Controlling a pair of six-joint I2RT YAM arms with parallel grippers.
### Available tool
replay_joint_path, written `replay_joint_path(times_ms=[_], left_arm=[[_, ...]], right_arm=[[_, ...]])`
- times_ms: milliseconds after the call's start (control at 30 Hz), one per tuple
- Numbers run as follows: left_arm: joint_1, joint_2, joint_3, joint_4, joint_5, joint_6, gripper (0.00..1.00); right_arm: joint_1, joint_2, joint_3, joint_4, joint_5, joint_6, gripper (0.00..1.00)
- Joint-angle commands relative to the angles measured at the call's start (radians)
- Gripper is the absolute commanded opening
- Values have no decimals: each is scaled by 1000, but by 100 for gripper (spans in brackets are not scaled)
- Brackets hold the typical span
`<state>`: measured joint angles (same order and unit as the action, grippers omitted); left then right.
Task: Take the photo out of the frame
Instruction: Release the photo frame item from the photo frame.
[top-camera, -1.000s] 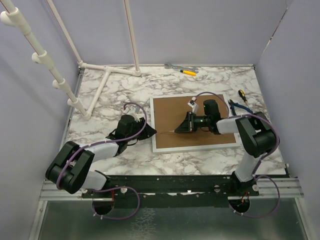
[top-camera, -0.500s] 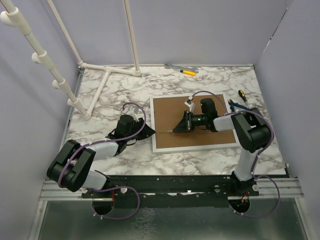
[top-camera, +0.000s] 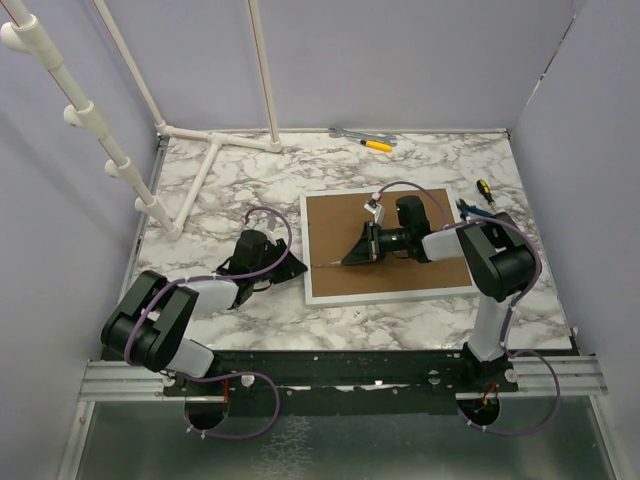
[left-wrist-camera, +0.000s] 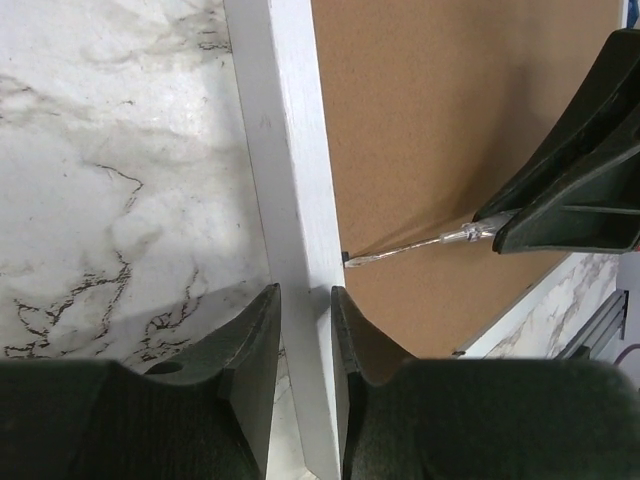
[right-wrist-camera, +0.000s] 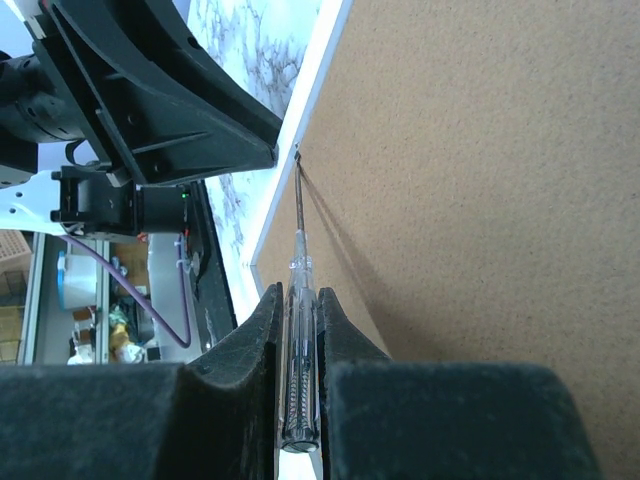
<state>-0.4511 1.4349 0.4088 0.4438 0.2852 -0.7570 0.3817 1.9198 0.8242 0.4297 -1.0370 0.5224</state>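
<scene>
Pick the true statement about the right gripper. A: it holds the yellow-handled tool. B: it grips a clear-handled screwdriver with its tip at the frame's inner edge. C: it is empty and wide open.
B: the right gripper pinches the clear-handled screwdriver, whose tip sits at the seam between the brown back and the white rail of the frame.

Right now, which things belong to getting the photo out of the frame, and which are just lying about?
In use: frame, face down; thin screwdriver in right end effector; left end effector astride frame's edge.
Lying about: yellow-handled tool, blue pliers, black-and-yellow screwdriver, white pipe stand.
</scene>
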Motion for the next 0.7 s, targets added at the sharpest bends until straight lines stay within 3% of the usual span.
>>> replay_joint_path(times_ms=[0,400,667], left_arm=[[7,22,12,6,41,16,27],[33,-3,10,8,43,15,22],[40,0,8,36,74,10,27]], right_arm=[[10,37,9,-1,8,-5,1],[-3,-20,-32,-34,32,-15,1],[-26,-20,-47,-1,26,3,1]])
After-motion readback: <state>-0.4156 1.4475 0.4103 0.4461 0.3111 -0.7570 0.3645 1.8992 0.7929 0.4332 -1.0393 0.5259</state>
